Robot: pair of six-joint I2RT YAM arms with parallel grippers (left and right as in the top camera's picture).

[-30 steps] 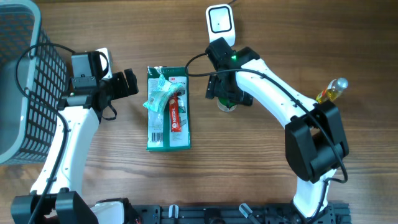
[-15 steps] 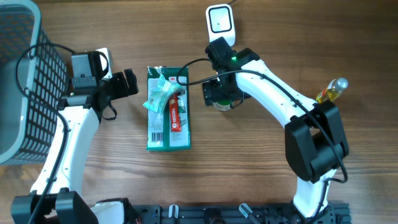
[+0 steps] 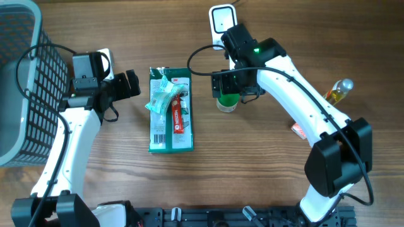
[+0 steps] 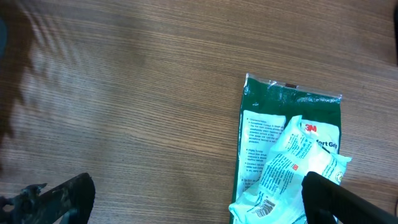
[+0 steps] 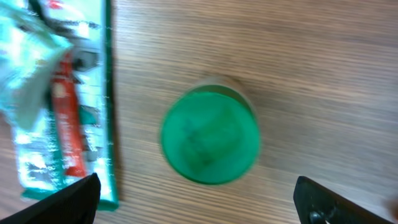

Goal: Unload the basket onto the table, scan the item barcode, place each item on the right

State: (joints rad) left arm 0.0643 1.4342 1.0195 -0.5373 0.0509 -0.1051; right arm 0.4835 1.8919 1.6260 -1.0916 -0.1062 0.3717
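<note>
Three cameras on one wooden table [image 3: 252, 170]: one high and fixed, two riding low on the wrists.

Overhead looks straight down from well up, taking in everything from the grey mesh basket [image 3: 25, 94] at the table's left edge to the small yellow bottle [image 3: 338, 91] near the right edge. Left wrist looks down close over the boards at the flat green printed packet [image 4: 292, 162], with dark fingertips [image 4: 59, 199] in its bottom corners. Right wrist hangs nearer, blurred, above the round green-lidded jar [image 5: 210, 138] and clips that packet's edge, so all three share it.

White arm links [image 3: 291, 94]; black joints [image 3: 333, 165], cables [image 3: 194, 58], left hand [image 3: 133, 83].
</note>
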